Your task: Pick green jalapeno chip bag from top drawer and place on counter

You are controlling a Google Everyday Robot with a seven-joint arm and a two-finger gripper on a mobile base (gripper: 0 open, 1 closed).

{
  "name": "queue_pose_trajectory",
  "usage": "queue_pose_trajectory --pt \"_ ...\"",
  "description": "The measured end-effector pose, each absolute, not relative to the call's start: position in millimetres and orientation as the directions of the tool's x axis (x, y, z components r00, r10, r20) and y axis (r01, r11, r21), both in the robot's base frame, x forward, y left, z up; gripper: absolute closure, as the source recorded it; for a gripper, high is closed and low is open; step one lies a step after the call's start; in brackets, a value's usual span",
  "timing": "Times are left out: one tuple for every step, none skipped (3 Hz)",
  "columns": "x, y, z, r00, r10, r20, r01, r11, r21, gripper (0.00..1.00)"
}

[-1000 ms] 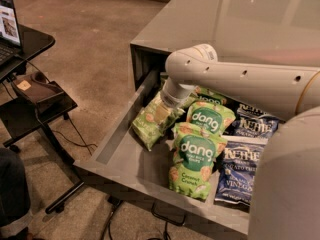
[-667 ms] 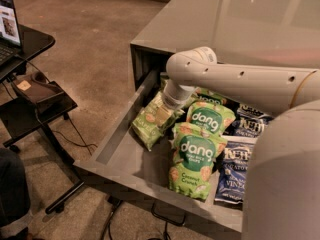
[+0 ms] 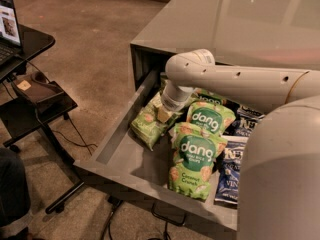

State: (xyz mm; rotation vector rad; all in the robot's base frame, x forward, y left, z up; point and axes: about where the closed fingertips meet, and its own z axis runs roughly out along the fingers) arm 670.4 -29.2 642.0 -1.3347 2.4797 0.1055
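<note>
End effector (image 3: 165,113) sits low in the drawer (image 3: 117,151), right at the far end of the chip bag (image 3: 146,126). The wrist hides it, so I cannot tell how far open it is or whether it has hold of the bag. The bag lies near the drawer's left wall, its long axis running from near-left to far-right. Dang bags (image 3: 196,156) crowd its right side, with blue bags (image 3: 230,171) beyond. Bare drawer floor lies open in front. The surface (image 3: 225,24) spreads behind the arm. Arm and bag sit almost as they did a second ago.
</note>
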Motion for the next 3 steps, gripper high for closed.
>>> queue_pose_trajectory --pt "670 -29 642 -0.511 -0.800 -0.314 -0.824 0.560 -0.086 0.94" --pt "666 -32 659 -0.502 -0.797 -0.337 -0.819 0.563 -0.112 1.00" --pt "648 -34 699 -0.439 -0.804 -0.402 -0.829 0.535 -0.165 1.00"
